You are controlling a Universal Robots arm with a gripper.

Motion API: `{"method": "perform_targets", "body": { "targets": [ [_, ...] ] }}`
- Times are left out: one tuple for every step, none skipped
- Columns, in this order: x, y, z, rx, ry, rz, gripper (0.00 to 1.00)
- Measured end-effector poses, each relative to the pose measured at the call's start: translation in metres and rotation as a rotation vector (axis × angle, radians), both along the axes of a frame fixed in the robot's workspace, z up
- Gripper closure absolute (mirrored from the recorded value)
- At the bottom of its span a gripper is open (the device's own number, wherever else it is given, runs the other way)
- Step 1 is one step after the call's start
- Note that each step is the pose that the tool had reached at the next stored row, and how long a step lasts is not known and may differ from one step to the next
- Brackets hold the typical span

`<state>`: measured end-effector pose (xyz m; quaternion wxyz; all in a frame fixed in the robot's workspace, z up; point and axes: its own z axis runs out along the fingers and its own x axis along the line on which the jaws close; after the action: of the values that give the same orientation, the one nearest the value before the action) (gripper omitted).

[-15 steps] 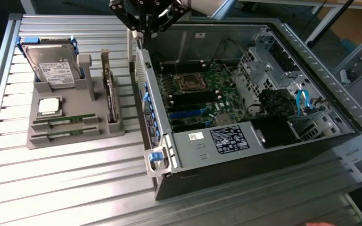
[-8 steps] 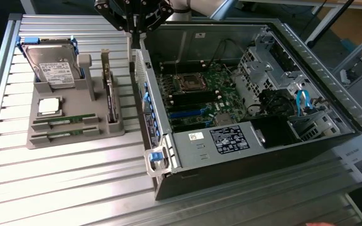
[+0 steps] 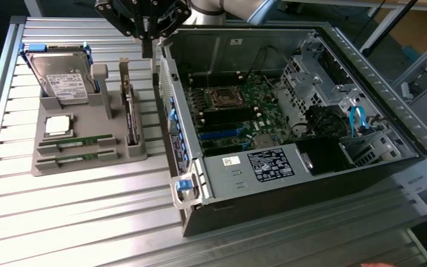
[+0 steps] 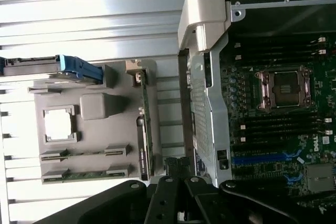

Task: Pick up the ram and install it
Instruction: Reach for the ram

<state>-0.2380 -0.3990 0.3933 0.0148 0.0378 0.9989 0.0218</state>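
Workshop or robotics lab, no question: a ribbed metal table [image 3: 80,222] carries an open PC case [image 3: 295,203], motherboard [image 3: 236,114] bared. Beside it, a grey tray [image 3: 91,125] racks loose parts, hard drive [image 3: 61,75] and ram [image 3: 78,143] among them, and a robot arm [image 3: 232,8] hangs overhead.

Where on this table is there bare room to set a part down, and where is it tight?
Free: the slatted table bordering the grey parts holder on the exterior view's lower left. Crowded: the narrow gap between holder and open computer case, and the holder itself.
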Motion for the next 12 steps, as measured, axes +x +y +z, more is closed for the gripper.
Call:
{"method": "perform_targets", "body": {
  "targets": [
    [-0.003,0.0000,0.0000,0.0000,-0.0001,0.000,0.90],
    [-0.006,0.0000,0.0000,0.0001,-0.0003,0.000,0.90],
    [-0.009,0.0000,-0.0001,0.0001,-0.0005,0.000,0.90],
    [-0.011,0.0000,0.0000,0.0001,-0.0006,0.000,0.90],
    [-0.014,0.0000,0.0000,0.0000,-0.0007,0.000,0.90],
    [-0.017,0.0000,0.0000,0.0000,-0.0008,0.000,0.90],
    [-0.020,0.0000,0.0000,-0.0001,-0.0009,0.000,0.90],
    [-0.022,0.0000,0.0000,0.0000,-0.0010,0.000,0.90],
    [-0.025,0.0000,0.0000,0.0000,-0.0011,0.000,0.90],
    [-0.028,0.0000,0.0000,0.0000,-0.0012,0.000,0.90],
    [-0.031,0.0000,0.0000,0.0000,-0.0014,0.000,0.90],
    [-0.033,0.0000,-0.0001,0.0001,-0.0015,0.000,0.90]
  ]
}}
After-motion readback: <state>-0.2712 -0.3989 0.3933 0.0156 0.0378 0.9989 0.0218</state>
